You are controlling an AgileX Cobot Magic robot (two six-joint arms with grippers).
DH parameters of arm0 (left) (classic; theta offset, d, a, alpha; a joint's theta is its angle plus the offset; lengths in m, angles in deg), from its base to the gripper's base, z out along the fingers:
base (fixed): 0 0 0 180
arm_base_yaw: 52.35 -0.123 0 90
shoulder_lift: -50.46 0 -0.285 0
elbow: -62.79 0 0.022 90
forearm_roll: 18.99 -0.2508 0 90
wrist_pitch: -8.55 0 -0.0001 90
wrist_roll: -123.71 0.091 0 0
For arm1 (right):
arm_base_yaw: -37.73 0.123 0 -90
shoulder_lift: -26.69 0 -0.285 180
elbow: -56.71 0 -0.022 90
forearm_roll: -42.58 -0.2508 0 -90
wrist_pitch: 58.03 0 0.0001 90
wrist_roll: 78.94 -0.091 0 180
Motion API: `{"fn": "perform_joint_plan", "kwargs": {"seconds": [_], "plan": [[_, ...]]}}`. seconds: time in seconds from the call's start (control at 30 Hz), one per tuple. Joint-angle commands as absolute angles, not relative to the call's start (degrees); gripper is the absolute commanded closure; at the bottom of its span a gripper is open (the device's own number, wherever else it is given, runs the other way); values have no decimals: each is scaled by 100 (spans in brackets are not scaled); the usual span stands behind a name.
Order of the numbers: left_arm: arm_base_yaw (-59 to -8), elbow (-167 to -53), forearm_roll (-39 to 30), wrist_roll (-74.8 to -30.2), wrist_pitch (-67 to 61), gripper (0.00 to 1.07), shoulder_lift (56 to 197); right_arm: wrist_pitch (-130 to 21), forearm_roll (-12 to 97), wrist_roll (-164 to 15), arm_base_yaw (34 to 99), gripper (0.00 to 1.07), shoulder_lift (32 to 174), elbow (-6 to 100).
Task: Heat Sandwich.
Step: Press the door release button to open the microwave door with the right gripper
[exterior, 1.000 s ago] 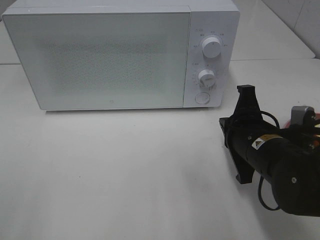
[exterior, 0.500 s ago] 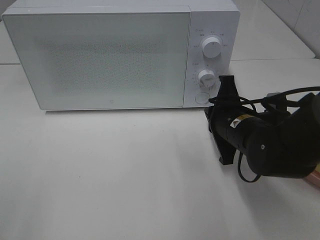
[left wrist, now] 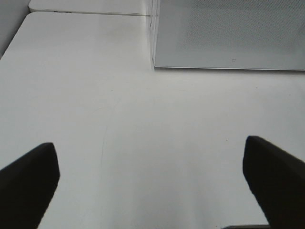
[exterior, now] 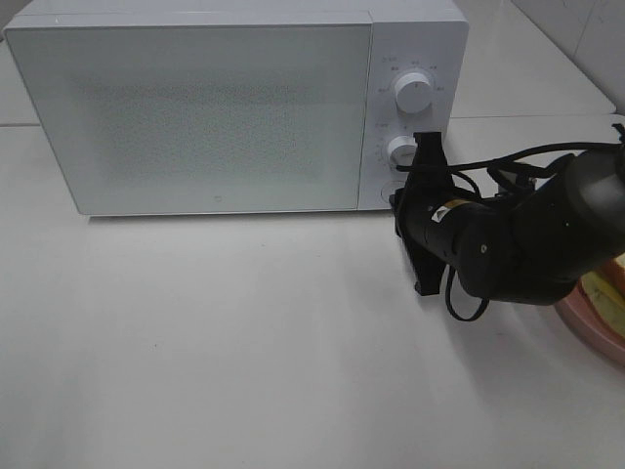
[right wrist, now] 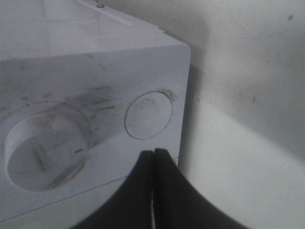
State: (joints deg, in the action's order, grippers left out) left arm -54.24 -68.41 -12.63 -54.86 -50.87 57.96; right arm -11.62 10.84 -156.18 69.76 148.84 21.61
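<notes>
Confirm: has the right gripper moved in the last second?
Yes. In the high view the right gripper went left and up, from right of the microwave front corner to its round button.

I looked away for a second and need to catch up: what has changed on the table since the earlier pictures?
The right arm swung across the table toward the microwave; its shut gripper now points at the round button below the lower dial, holding nothing. That uncovered more of the pink plate with the sandwich. The microwave door stayed closed.
</notes>
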Motion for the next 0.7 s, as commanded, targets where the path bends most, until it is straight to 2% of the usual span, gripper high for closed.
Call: {"fn": "perform_joint_plan", "kwargs": {"seconds": [0.03,0.47,0.7], "plan": [[-5424,-6818,-1252,-5486,-5024,6,5647,-1225,1147,-15606,6953,107,15021,2373],[-5424,-6818,-1252,-5486,-5024,6,5647,-1317,1204,-15503,6563,107,15388,2842],[-5424,-6818,-1252,-5486,-5024,6,5647,-1254,1164,-15446,6563,107,15468,3020]]}}
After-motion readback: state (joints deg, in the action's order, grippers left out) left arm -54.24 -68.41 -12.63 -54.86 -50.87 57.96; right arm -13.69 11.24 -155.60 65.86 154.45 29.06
